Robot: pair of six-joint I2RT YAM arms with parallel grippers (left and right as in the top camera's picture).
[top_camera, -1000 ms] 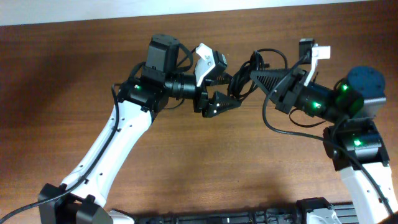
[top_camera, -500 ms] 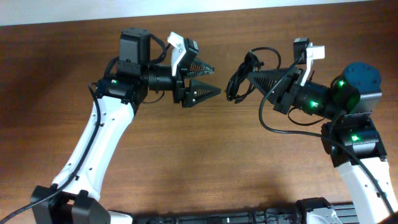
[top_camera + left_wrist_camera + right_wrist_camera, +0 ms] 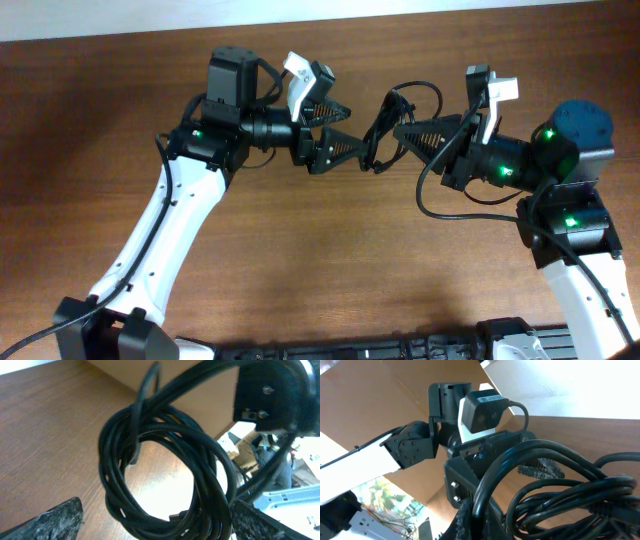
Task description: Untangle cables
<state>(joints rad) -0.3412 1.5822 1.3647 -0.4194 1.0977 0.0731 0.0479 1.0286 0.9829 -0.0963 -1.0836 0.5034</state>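
The cables are a coiled bundle of thin black cords held in the air above the wooden table. My right gripper is shut on the bundle from the right. My left gripper is open, with its jaw tips just short of the coil's left side. In the left wrist view the coil fills the frame in front of my two open jaws. In the right wrist view the cables are pinched in my right gripper, and the left arm's gripper body is just behind them.
The right arm's own thicker black wire loops below the right wrist. The table's far edge runs along the top of the overhead view. A black strip lies at the front edge.
My left gripper pulled back to the left, away from the bundle, then came back right with its jaws open toward the coil. My right gripper kept hold of the cables.
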